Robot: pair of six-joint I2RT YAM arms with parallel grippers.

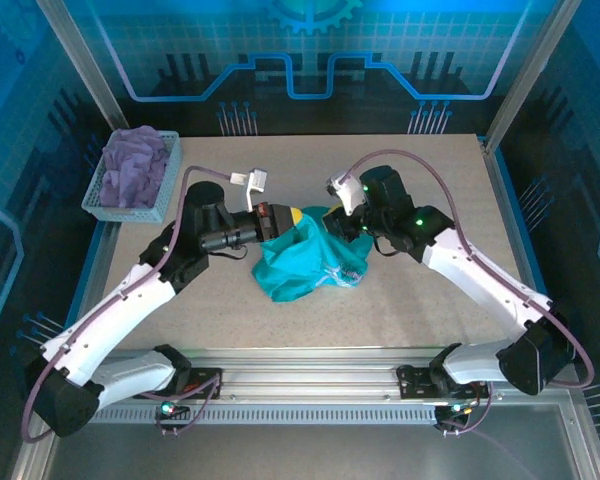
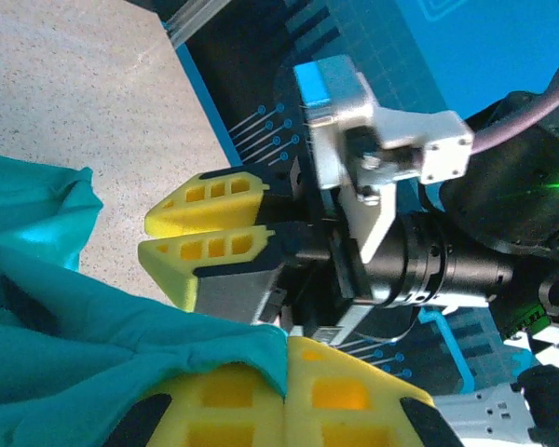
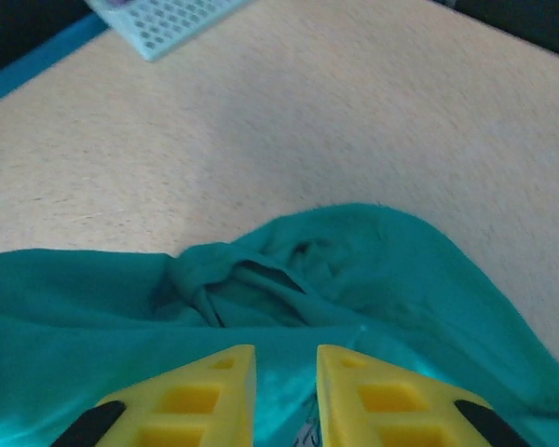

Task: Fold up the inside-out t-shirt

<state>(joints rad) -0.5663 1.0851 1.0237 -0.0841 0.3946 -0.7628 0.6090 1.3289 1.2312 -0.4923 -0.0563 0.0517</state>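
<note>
Table (image 1: 400, 300) | t-shirt (image 1: 290, 265) pinched in left fingers (image 2: 233, 400) | right fingers (image 3: 196, 391) parted over it

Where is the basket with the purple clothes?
In the top view, the basket sits at the far left corner of the table, holding the purple cloth, well away from the teal t-shirt bunched in the middle.
</note>
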